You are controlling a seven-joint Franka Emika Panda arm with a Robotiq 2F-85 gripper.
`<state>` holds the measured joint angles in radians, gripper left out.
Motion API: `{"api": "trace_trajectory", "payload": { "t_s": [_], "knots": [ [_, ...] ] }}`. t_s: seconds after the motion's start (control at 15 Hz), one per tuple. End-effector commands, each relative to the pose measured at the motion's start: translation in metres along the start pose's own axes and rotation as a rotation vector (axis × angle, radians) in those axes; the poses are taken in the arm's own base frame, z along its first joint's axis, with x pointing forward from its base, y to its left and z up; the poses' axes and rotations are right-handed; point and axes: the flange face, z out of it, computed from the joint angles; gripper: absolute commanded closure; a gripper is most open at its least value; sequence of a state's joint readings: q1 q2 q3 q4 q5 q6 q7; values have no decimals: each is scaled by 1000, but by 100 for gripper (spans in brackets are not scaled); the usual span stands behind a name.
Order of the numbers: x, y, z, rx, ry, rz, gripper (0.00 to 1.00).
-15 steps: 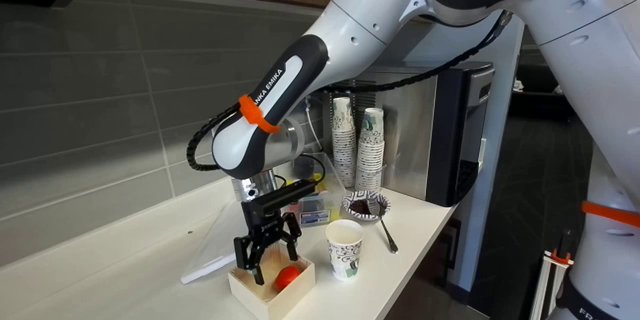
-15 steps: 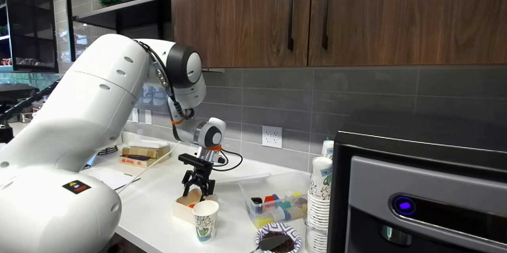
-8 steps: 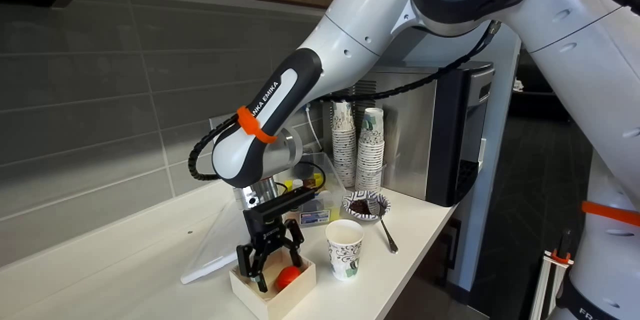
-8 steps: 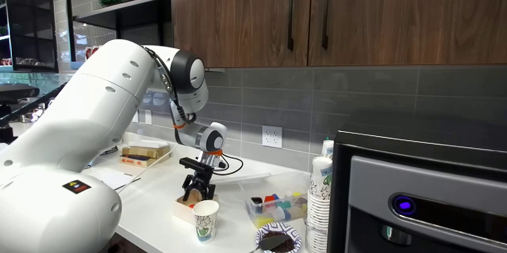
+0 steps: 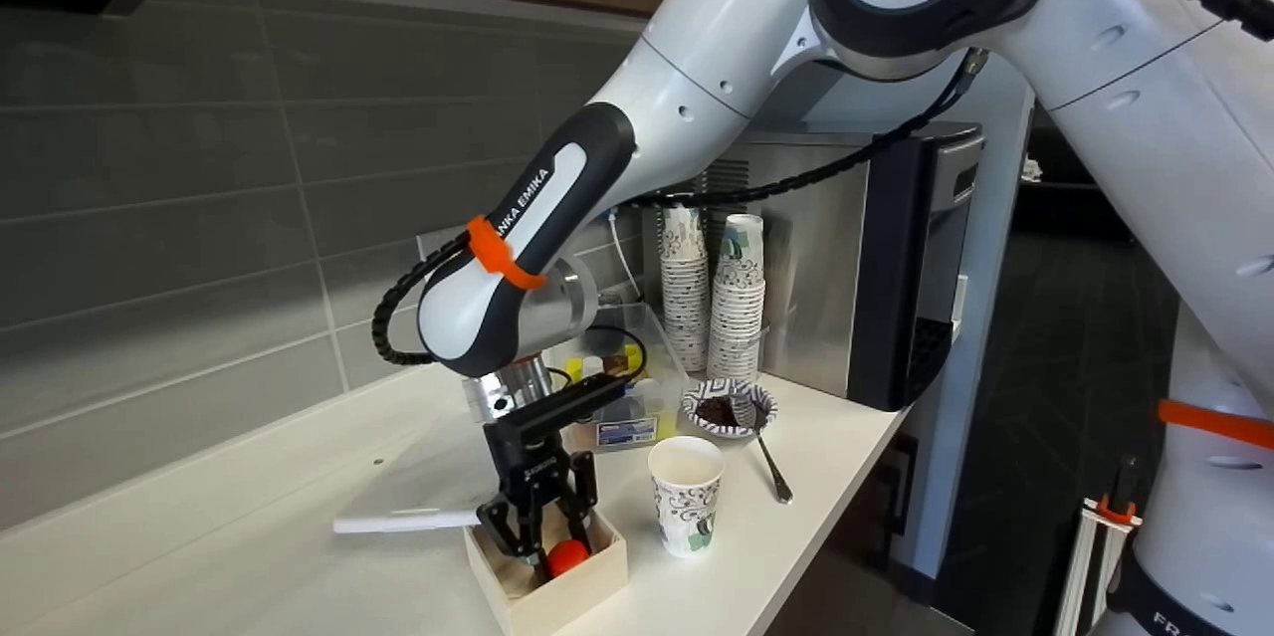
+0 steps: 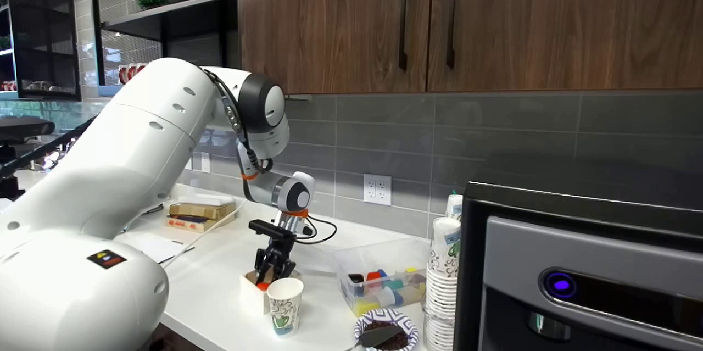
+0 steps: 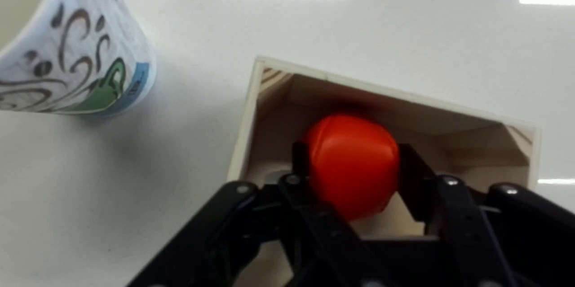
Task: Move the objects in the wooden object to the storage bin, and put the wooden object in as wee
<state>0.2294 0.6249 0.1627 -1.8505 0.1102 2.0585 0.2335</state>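
Wrist view: inside pale wooden box (image 7: 426,118), glossy, rounded red object (image 7: 352,156); hand (image 7: 355,168) closing on its sides

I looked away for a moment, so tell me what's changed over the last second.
The gripper has come down farther into the wooden box and is closing on the red object, which is still inside. In an exterior view, the box and the flat plastic lid have both turned somewhat clockwise. The paper cup and patterned bowl stayed put.
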Motion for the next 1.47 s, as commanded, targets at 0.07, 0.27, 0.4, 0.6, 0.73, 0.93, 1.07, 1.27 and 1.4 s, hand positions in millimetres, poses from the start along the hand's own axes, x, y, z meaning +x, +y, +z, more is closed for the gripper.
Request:
{"api": "trace_trajectory", "payload": {
  "t_s": [0.07,0.27,0.4,0.6,0.73,0.93,1.07,1.27,1.4],
  "knots": [
    [4,-5,-10,-10,2,10,85],
    [-6,-8,-34,2,34,12,90],
    [-20,-9,-59,1,69,31,91],
    [-46,-6,-105,10,136,68,91],
    [-64,5,-142,9,247,146,91],
    [-88,36,-187,7,357,244,91],
    [-97,66,-208,-15,437,304,91],
    [-98,111,-217,-74,560,383,91],
    [-91,142,-216,-108,646,431,91]
  ]
}}
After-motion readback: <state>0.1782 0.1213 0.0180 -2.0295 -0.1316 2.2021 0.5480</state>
